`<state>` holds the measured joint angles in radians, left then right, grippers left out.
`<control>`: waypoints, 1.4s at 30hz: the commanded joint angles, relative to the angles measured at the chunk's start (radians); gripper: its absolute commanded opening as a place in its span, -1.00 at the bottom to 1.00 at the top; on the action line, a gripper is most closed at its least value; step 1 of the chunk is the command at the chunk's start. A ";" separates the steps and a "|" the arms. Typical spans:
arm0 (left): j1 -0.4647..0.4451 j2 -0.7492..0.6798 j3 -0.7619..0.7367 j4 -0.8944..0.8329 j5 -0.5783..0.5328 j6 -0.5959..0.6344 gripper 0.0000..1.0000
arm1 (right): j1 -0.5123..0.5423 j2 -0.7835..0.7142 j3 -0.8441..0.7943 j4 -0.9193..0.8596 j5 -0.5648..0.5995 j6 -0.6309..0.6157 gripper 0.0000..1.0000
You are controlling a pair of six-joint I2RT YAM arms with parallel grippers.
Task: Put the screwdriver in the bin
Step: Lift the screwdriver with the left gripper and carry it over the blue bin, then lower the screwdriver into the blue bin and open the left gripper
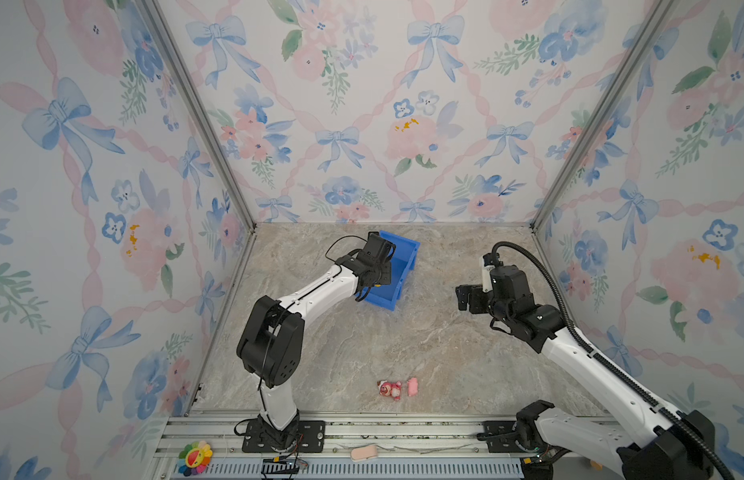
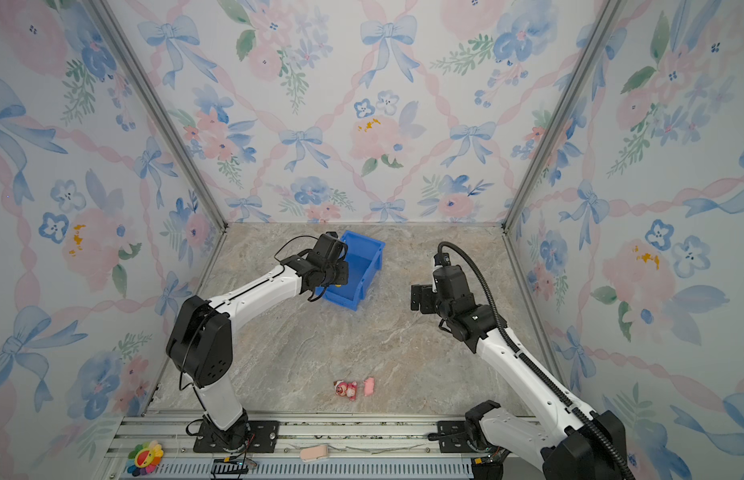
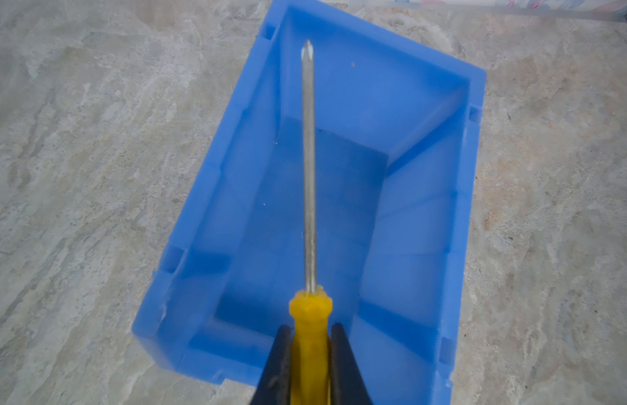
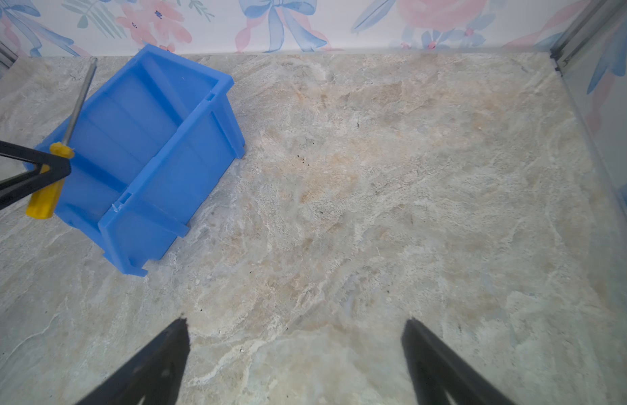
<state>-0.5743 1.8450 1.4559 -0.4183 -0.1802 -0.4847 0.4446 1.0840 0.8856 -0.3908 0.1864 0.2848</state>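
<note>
Carrying is the step in hand: the left gripper (image 3: 310, 329) is clamped on the yellow handle of the screwdriver (image 3: 309, 175). The screwdriver hangs over the open bin (image 3: 424, 228), shaft running along the bin's length with its tip toward the far wall, touching nothing that I can see. The transport looks close to done. The next move calls for a small lowering, then parting the jaws so the screwdriver drops flat inside rather than catching the rim.

The right gripper (image 4: 296, 321) hovers at 3 o'clock from the bin, well apart, jaws spread wide and empty.

In a top view the bin stands near 12 o'clock on the marbled table (image 1: 445, 332), with two pink toys (image 1: 390, 390) near 6 o'clock. Floral wallpaper (image 1: 362, 104) with blue bows covers the three walls.
</note>
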 commanded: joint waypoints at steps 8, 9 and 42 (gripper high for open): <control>0.029 0.188 0.152 -0.010 0.099 0.108 -1.00 | -0.011 0.016 0.015 0.003 0.024 0.054 0.94; 0.030 0.198 0.153 -0.010 0.098 0.109 -1.00 | -0.012 0.014 0.018 0.001 0.025 0.056 0.93; 0.025 0.218 0.111 -0.007 0.069 0.052 -0.20 | -0.113 -0.079 -0.015 0.021 -0.029 0.027 0.93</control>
<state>-0.5488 2.1288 1.5822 -0.4171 -0.1070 -0.4267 0.3580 1.0374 0.8822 -0.3775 0.1860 0.3233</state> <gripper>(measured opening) 0.389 0.968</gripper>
